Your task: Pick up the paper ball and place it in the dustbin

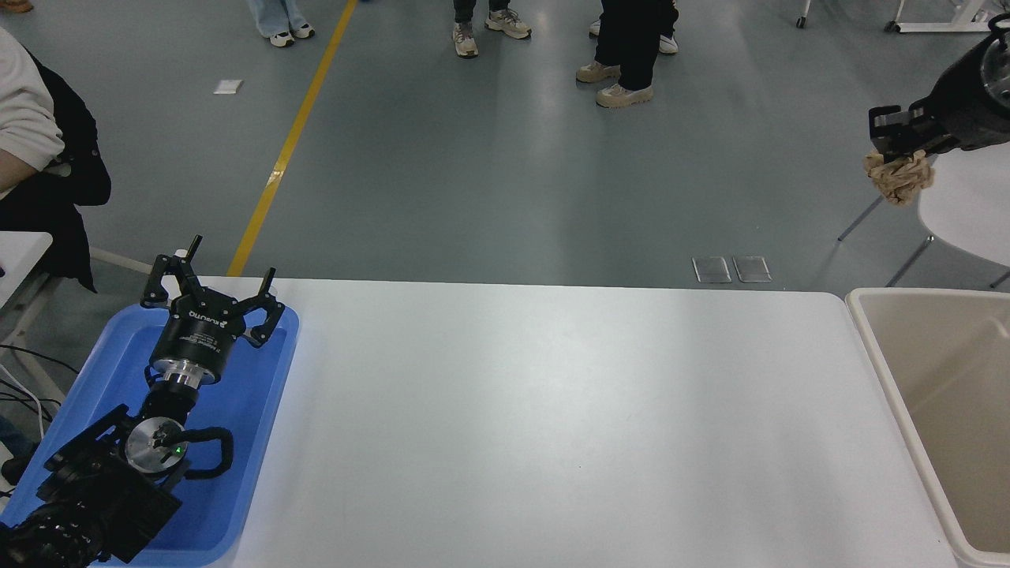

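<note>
My right gripper (895, 150) comes in from the upper right edge, raised high, and is shut on the tan-brown paper ball (898, 177), which hangs below its fingers. The ball is up in the air, beyond the far edge of the beige dustbin (868, 347), which stands at the table's right end with its cream rim showing and its inside bare. My left gripper (229, 268) is open and empty, parked over the blue tray at the lower left.
The shallow blue tray (252, 442) lies on the white table's (552, 426) left end. A white chair (966, 209) stands behind the dustbin. A seated person's sleeve (28, 110) is at the upper left; several people's feet show at the top.
</note>
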You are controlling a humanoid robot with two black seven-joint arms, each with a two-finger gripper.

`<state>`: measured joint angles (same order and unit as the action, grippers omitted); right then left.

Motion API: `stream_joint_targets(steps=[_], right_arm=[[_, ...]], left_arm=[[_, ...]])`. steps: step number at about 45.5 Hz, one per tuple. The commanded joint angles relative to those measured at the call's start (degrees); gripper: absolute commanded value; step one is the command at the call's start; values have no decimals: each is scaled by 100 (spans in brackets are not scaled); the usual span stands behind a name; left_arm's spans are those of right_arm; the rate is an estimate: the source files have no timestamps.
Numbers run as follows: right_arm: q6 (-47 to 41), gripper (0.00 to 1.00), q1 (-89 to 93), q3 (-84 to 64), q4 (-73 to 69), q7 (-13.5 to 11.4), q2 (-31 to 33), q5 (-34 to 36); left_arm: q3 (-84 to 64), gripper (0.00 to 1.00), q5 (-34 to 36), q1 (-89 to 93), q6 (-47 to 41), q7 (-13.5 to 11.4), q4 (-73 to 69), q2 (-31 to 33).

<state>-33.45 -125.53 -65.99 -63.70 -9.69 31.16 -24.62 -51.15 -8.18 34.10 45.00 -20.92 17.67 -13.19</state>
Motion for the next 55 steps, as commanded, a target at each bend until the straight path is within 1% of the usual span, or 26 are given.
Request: stream_joint_targets(steps=[1,12,17,26,29,30,34,43,49,55], right_arm=[[522,0,458,-510,384,-6,92,27],[1990,0,1934,-827,991,-24,496,132],[2456,0,2804,-863,1570,-24,619,518],[3097,0,4368,-670,2713,-15,584,1397],[3361,0,4825,-538,2872,-24,576,1547],[3571,0,5132,-389,2968,-24,576,1608],[3906,0,5652,-81,3136,-24,558,1635],[4346,0,6768,727,3654,-24,365,1776],[4355,0,7357,1150,4102,-15,172,1785],[4364,0,7631,1405,4226,-15,101,1785]], left_arm=[[0,100,1,0,0,0,0,0],[0,100,1,0,0,0,0,0],[0,100,1,0,0,0,0,0],[0,100,1,0,0,0,0,0],[0,100,1,0,0,0,0,0],[0,100,1,0,0,0,0,0],[0,100,1,0,0,0,0,0],[0,100,1,0,0,0,9,0],[0,100,1,0,0,0,9,0],[0,100,1,0,0,0,0,0]])
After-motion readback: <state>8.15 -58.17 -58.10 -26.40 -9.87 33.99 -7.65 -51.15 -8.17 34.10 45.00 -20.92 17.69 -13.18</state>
